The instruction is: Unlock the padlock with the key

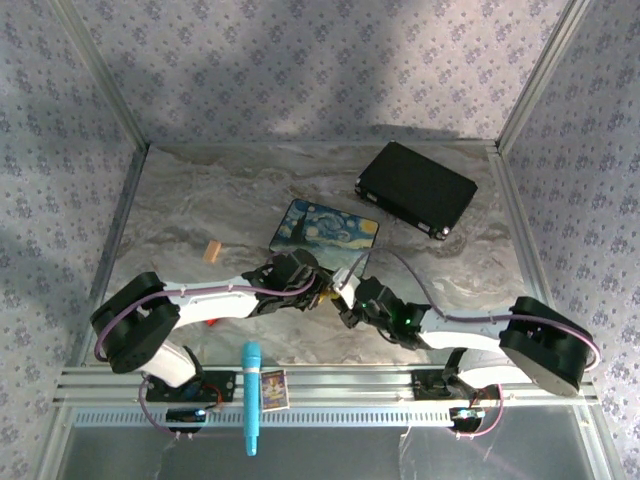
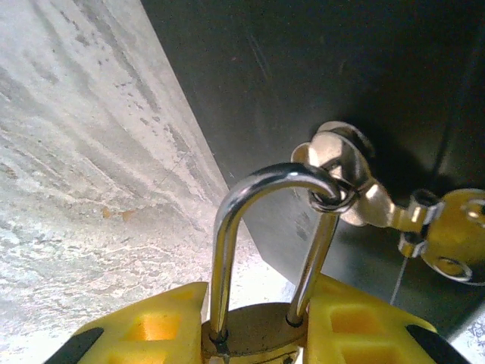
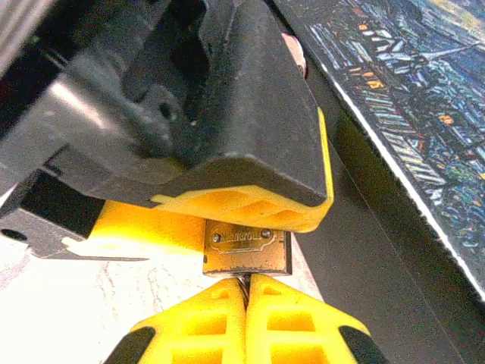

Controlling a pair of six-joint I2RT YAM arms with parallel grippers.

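Metal meets metal near the middle of the table (image 1: 200,200), just on the near side of the Starry Night box (image 1: 325,232). The left gripper (image 2: 256,334) is clamped on the brass body of the padlock (image 3: 246,246). The shackle (image 2: 227,220) points away from its wrist, seated at both legs, with the box's metal latch looped through it. The right gripper (image 3: 246,307) has its pads pressed together on what looks like the key (image 3: 242,283), a thin sliver reaching the lock's face opposite the shackle. Both parts are rigid and smooth, so I judge slip, not crushing, to be the risk. The small, dense body wants a firm hold on its flat faces. The light, thin key should be pinched on its bow, square to the keyway, since it could twist or bend under torque.
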